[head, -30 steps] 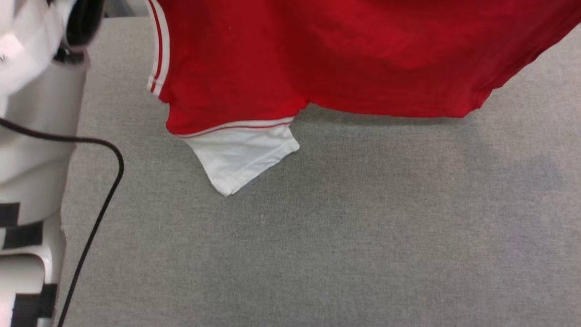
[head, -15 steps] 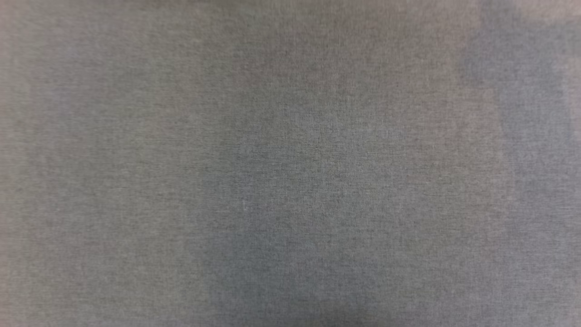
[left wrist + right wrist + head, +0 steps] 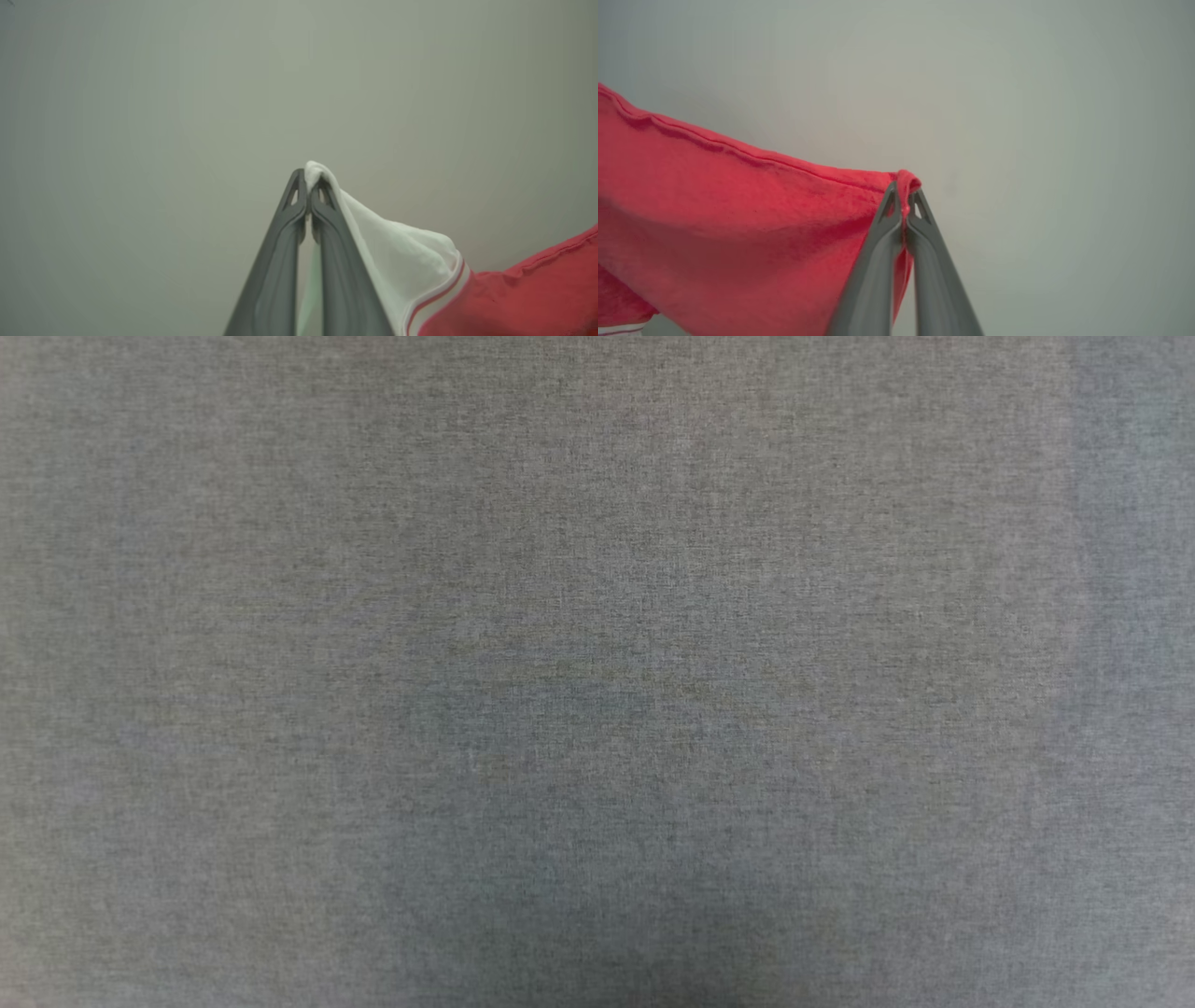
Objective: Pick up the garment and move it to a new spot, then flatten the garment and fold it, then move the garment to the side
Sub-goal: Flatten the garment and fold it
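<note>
On my left wrist feed, the left gripper [image 3: 308, 184] has its two dark fingers pressed together at the tips, pinching the very end of a white sleeve [image 3: 397, 252]. A small nub of white cloth pokes out just past the fingertips. The rest of the sleeve drapes over the outside of one finger and falls toward the lower right of that view. There it meets the striped trim [image 3: 437, 291], white with a thin red line. Past the trim begins the red body of the garment [image 3: 523, 294], which runs out at the right edge.

On my right wrist feed, the right gripper [image 3: 904, 198] is likewise closed tight, its tips nipping a corner of the red cloth. A small fold of red bulges above the fingertips. From that pinch a stitched hem [image 3: 738, 151] stretches toward the upper left of the view, fairly taut. The red fabric hangs below it in a broad sheet with soft creases.

So the garment spans between the two grippers, one on a sleeve tip and the other on a hemmed red corner. I cannot tell whether any of it touches anything below. Behind it in both wrist feeds I see a plain pale backdrop [image 3: 140, 93], out of focus, and I cannot say what it is.

My head feed looks onto a grey woven surface [image 3: 597, 569], with a soft darker shadow [image 3: 579, 859] across its lower middle.
</note>
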You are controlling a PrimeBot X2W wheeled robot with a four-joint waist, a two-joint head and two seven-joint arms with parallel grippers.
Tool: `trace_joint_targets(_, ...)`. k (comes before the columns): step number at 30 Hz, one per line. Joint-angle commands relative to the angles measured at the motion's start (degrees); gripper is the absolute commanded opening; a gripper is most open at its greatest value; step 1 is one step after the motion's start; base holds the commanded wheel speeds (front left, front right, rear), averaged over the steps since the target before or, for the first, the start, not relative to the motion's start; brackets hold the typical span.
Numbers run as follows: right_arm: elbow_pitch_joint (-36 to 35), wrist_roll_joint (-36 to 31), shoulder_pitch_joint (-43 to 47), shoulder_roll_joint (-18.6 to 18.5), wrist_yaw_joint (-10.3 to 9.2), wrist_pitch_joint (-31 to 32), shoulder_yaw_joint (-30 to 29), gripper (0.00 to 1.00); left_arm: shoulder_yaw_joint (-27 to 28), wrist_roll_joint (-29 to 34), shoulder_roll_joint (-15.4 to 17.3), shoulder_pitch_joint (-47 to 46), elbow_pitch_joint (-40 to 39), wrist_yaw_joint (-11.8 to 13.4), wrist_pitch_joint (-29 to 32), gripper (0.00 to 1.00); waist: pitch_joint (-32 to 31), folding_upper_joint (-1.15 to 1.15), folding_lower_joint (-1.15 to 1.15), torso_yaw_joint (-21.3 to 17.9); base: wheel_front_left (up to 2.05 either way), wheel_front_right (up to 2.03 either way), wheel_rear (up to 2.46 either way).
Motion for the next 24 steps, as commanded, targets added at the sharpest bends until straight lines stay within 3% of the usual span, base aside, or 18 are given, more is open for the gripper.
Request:
trace_joint_targets(1, 0.85, 0.85, 1.53, 0.34, -0.04, -1.04, 1.05, 0.0, -0.77, -0.9, 0.64, 2.05, 0.53, -0.14, -0.71, 0.0, 0.46, 0.0, -0.01, -0.32, 0.0, 0.0, 0.0)
trace_joint_targets(10, 3.71, 5.7, 10.42, 1.3, -0.04, -5.54, 6.91, 0.0, -4.0, -4.56, 3.77, 14.68, 0.14, -0.14, -2.99, 0.0, -2.21, 0.0, -0.01, -0.16, 0.0, 0.0, 0.0)
trace_joint_targets(16, 3.5, 9.85, 18.12, 0.56, -0.04, -7.54, 10.9, 0.0, -3.06, -4.48, 5.41, 26.31, -3.82, 0.17, -3.27, 0.0, -6.27, 0.0, -0.01, 0.48, 0.0, 0.0, 0.0)
trace_joint_targets(24, 0.73, 15.11, 30.67, -2.7, -0.04, -9.39, 16.14, 0.0, 1.7, -2.73, 7.0, 47.53, -16.61, 3.93, -3.29, 0.0, -13.14, 0.0, -0.01, 1.71, 0.0, 0.0, 0.0)
